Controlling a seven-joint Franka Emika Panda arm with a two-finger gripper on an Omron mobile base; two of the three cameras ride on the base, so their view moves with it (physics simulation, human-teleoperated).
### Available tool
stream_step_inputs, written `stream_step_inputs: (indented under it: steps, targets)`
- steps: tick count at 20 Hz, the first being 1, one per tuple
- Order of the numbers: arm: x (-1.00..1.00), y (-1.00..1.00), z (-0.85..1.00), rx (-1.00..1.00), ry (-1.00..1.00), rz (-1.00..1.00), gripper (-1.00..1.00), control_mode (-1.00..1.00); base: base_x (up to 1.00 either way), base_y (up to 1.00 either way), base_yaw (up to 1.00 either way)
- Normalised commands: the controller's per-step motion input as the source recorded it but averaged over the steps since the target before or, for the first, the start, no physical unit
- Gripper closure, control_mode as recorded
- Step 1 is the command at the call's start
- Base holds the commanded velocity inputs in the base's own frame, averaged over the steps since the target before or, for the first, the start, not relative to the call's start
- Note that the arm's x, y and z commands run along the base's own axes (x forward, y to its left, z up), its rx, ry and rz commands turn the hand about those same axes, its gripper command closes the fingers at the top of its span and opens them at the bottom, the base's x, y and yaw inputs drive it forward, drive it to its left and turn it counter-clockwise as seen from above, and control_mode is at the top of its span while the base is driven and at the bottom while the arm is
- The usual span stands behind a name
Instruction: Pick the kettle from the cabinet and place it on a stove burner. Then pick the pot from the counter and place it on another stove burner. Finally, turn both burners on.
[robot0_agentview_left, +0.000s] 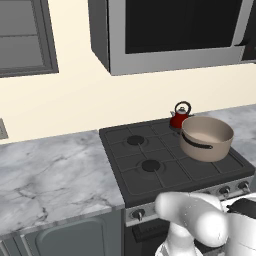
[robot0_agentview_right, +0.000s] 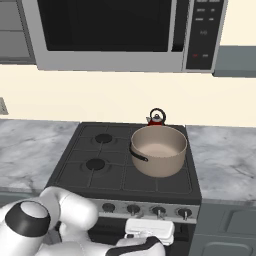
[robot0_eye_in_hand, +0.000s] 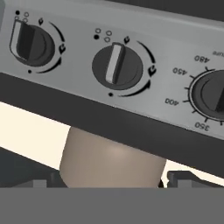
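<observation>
the red kettle (robot0_agentview_left: 180, 116) sits at the back of the black cooktop (robot0_agentview_right: 125, 176), right of centre in the left base view, just behind the beige pot (robot0_agentview_left: 206, 137), which rests on a right-hand burner. the two left burners (robot0_agentview_left: 150, 165) are bare. marble desk (robot0_agentview_left: 50, 175) flanks the cooktop. in the hand view, two silver-barred knobs (robot0_eye_in_hand: 117, 66) fill the upper frame. the jaws stand wide open, holding nothing.

Even, bright rendered light, soft shadows (no glare), sharp throughout, slightly pixelated edges.
</observation>
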Motion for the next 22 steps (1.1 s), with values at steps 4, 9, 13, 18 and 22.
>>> stream_step_inputs:
  steps: [4,9,13,18,22]
  targets:
    - [0.15,-0.05,-0.16,0.0,-0.02,0.01,-1.0,-1.0,0.0,0.0,0.0]
    - [0.19,-0.06,-0.13,0.0,-0.01,0.02,-1.0,-1.0,0.0,0.0,0.0]
    - [0.18,-0.07,-0.14,0.0,-0.01,0.02,-1.0,-1.0,0.0,0.0,0.0]
    - [0.15,-0.11,-0.16,0.0,-0.02,0.02,-1.0,-1.0,0.0,0.0,0.0]
    - [0.14,-0.08,-0.15,0.0,-0.03,0.02,-1.0,-1.0,0.0,0.0,0.0]
